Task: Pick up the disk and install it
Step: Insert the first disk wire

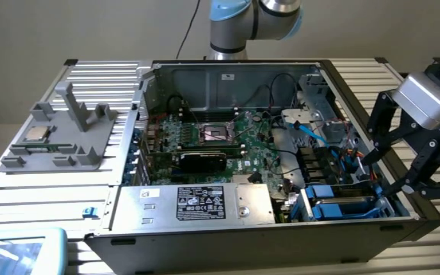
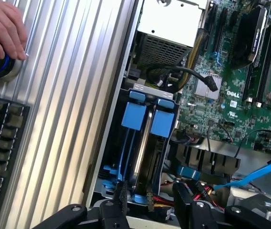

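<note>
Disk point(image 2: 136, 116) just beyond wide-spread, empty gripper point(image 2: 149, 191): edge-on in drive bay point(image 2: 152, 91), blue frame showing, beside second blue carrier point(image 2: 163, 120). Probably install stage, seating unconfirmed; calls for straight travel clear of blue cable point(image 2: 249, 176). Farther off, motherboard point(image 2: 230, 95).

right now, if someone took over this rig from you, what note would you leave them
Gripper: fingers open, holding nothing, over the drive-bay corner of the open case.
Two blue disk carriers stand side by side in that bay; which is the job's one I cannot tell.
Done: both look slotted in.
Left: whether they are fully seated cannot be judged.
A person's hand rests on a control knob.
</note>
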Controlling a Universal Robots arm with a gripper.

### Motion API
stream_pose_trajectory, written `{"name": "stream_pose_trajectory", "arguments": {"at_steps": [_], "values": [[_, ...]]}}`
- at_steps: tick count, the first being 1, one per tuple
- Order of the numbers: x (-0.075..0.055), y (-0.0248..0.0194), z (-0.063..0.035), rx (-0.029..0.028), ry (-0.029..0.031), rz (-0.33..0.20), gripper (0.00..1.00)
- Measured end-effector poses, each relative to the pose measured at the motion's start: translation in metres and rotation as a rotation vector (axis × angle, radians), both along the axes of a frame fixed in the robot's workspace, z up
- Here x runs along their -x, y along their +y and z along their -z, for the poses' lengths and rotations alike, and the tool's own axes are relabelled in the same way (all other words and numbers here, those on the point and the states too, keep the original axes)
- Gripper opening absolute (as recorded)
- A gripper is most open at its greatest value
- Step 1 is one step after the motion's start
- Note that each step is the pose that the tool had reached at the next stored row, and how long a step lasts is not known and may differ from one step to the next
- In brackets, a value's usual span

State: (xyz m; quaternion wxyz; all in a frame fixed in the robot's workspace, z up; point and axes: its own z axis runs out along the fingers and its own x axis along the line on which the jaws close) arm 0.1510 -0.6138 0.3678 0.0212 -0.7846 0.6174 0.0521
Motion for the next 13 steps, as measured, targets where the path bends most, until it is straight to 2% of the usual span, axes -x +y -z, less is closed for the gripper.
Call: {"name": "stream_pose_trajectory", "arguments": {"at_steps": [5,8,11,13], "values": [[0.000,-0.0025,0.0064,-0.0103,0.0000,-0.014,0.52],[-0.001,-0.0041,0.0098,-0.0188,0.0000,-0.021,0.52],[-0.001,-0.0054,0.0125,-0.0305,-0.0001,-0.027,0.52],[-0.001,-0.0061,0.0142,-0.0412,-0.0002,-0.031,0.52]]}}
